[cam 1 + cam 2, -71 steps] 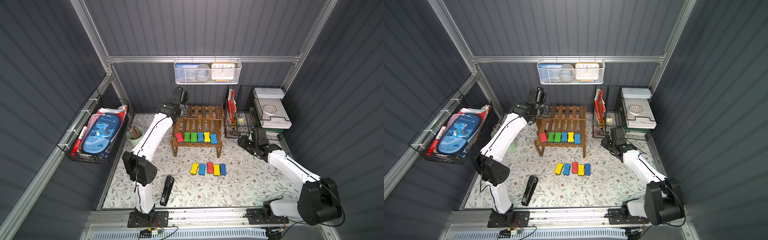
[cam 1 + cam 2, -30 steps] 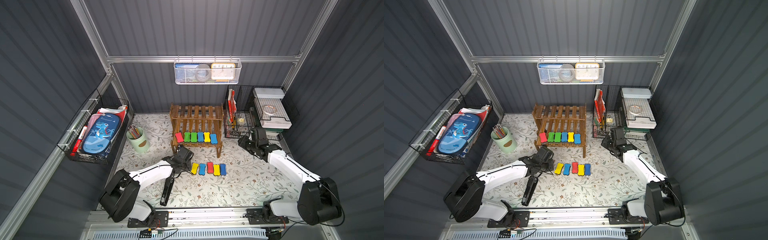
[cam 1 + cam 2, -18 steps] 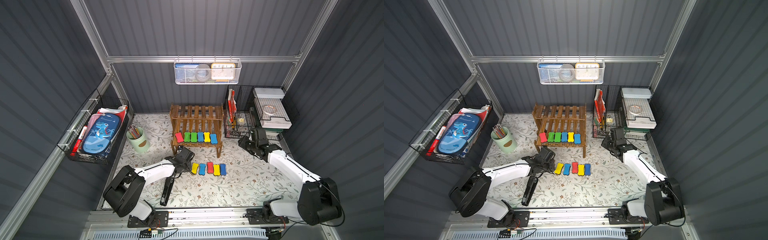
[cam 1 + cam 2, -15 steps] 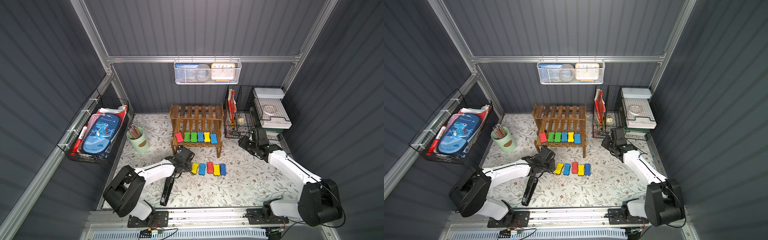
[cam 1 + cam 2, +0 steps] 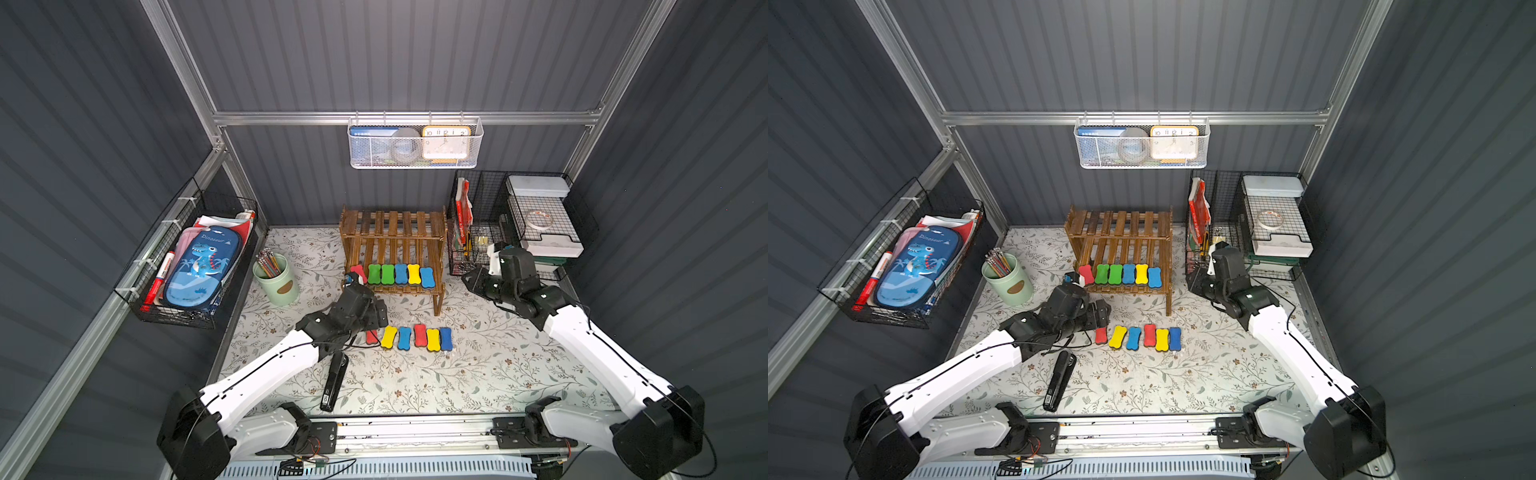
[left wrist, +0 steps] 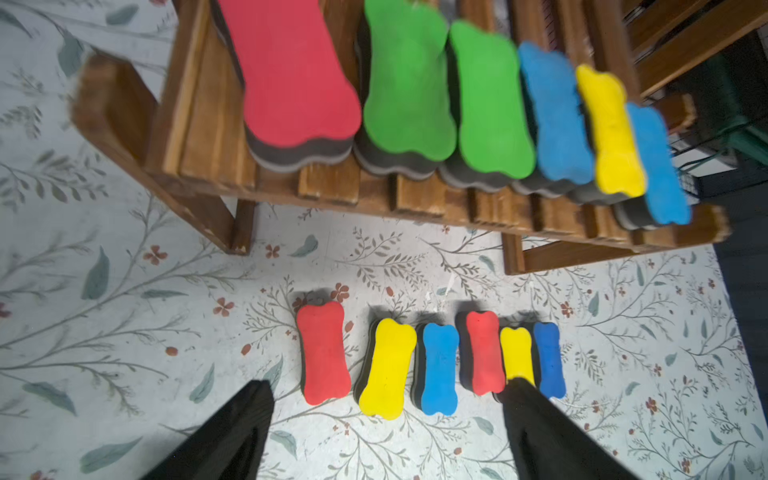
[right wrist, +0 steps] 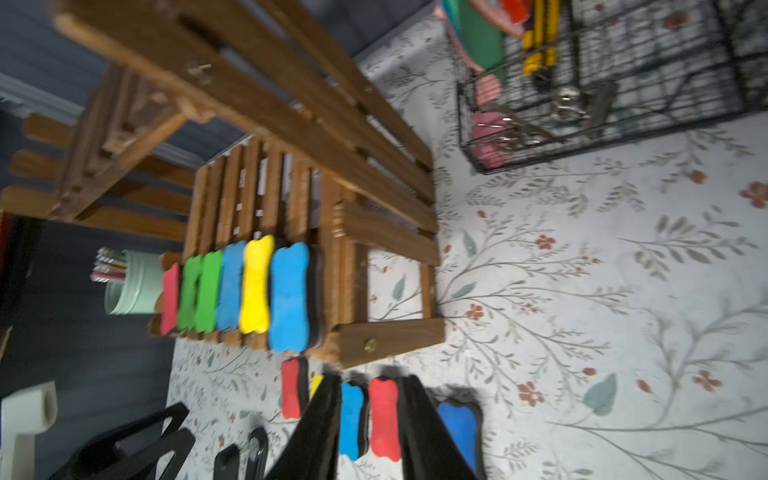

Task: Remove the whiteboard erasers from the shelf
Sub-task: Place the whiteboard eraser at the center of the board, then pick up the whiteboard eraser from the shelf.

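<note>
Six whiteboard erasers (image 5: pixel 392 274) sit side by side on the lower tier of the shelf (image 5: pixel 390 224), packed so that neighbours touch; six more lie in a row on the floral mat (image 5: pixel 478 365) in front of it, so the job looks about half done. The tight packing is the main hazard; a finger pushed between two pads would likely drag the neighbour along or tip it off the front slat. The left gripper (image 6: pixel 388 388) hangs low over the mat row with its jaws spread wide and nothing in them, just above the red eraser (image 6: pixel 324 353) at the row's end; a careless rise could nudge that pad or clip the shelf's front corner. The right gripper (image 7: pixel 369 384) hovers near the black wire organiser (image 5: pixel 478 216), its fingers parted and empty; a swing toward the shelf might snag the mesh. Both arms aiming at the same tier could also foul each other.
</note>
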Robot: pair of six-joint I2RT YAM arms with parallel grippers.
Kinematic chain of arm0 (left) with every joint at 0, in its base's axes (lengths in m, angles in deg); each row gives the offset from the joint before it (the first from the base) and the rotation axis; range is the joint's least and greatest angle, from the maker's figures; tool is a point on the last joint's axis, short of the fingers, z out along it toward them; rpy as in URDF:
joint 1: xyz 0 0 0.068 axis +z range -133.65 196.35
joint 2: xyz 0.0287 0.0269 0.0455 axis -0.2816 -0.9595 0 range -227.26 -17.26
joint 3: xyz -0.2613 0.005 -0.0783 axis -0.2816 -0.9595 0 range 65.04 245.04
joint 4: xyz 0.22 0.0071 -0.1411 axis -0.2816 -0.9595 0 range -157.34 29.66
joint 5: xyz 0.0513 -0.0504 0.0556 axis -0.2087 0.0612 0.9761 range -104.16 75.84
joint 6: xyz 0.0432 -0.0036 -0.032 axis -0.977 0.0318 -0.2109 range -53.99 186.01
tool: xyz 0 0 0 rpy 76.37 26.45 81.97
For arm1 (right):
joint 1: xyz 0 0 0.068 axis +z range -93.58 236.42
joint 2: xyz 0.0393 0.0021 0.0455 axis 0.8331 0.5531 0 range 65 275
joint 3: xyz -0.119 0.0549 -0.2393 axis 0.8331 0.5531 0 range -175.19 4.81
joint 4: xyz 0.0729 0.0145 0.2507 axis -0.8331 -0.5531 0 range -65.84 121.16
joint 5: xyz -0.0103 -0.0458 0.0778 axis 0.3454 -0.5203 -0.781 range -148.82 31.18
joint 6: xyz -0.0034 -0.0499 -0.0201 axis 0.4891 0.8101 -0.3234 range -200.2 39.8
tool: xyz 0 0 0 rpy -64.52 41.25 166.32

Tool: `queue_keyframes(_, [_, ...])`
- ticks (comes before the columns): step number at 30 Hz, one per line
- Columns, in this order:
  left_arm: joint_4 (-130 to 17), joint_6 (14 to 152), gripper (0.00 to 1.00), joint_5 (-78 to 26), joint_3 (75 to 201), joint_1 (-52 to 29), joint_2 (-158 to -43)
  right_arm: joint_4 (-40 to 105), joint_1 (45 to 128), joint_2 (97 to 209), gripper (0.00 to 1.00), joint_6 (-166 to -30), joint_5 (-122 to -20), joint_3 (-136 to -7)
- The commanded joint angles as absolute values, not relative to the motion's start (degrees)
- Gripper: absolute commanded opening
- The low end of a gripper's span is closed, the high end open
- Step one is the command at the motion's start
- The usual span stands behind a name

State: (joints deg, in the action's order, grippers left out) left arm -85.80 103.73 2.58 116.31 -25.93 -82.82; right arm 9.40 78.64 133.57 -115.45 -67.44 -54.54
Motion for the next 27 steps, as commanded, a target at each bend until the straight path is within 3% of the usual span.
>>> queue_keyframes(1, [-92.2,102.9,0.99,4.9,118.7,-26.0,-81.2,5.7,82.6,136.3,0.3,-112.7,-67.0,-58.4])
queue_keyframes(12, [-96.6,100.3,0.99,11.1,126.0,-26.0,-76.6,4.8,88.5,147.7,0.38,-107.6,-57.7,-67.0])
queue_keyframes(27, [-100.7,98.7,0.99,15.6,130.0,-26.0,-73.8,4.7,90.1,154.4,0.42,-105.9,-56.0,-70.8])
